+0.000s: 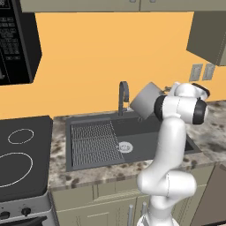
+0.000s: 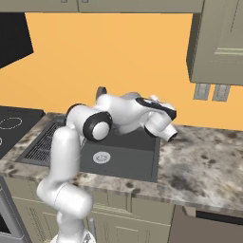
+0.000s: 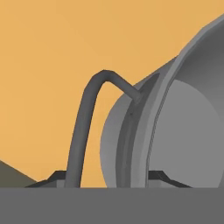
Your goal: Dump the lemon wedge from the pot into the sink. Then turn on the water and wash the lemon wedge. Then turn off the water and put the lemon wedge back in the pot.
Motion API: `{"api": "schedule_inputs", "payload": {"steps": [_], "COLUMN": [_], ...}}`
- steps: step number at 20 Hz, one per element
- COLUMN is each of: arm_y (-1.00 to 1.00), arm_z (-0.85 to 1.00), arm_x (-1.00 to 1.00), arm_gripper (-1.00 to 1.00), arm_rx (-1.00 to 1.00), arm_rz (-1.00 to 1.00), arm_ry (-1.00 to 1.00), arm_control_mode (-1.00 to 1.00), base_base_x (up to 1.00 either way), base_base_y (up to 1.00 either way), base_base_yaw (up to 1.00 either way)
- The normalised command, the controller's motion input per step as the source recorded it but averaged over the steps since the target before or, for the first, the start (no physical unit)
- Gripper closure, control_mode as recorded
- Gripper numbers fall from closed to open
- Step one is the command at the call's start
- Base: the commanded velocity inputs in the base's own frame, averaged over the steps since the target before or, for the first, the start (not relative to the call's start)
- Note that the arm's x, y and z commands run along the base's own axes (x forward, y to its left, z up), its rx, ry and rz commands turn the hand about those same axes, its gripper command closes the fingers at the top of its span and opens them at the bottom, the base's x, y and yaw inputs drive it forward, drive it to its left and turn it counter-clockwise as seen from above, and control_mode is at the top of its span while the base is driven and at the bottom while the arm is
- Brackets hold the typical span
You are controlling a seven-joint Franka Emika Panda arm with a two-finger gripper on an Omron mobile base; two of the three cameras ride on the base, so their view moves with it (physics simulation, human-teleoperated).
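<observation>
Left base view: pot (image 1: pixel 145 101) lifted, tipped on its side above sink (image 1: pixel 145 148), at end of arm beside faucet (image 1: pixel 123 95). Claw itself hidden behind wrist. Lemon wedge not visible in basin below pot; too small to tell.

Right base view: wrist over sink's (image 2: pixel 137 166) right part; pot hidden behind arm.

Hand view: pot rim (image 3: pixel 153 127) runs up from claw, jaws apparently clamped on it, half open. Pot's handle just beside it.

Judgement: dump step under way; washing, shutting tap, returning wedge remain.
</observation>
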Motion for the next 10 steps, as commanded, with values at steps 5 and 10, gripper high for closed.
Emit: {"api": "schedule_inputs", "payload": {"steps": [5,10], "arm_y": [-0.21,-0.17], "arm_z": [0.0,0.0], "arm_x": [0.0,0.05], "arm_gripper": [1.0,1.0], "arm_rx": [0.14,0.21], "arm_rz": [0.07,0.09], "arm_ry": [0.01,0.02], "arm_control_mode": [-1.0,-1.0], "base_base_x": [0.0,0.0], "base_base_y": [0.0,0.0], "base_base_yaw": [0.0,0.0]}}
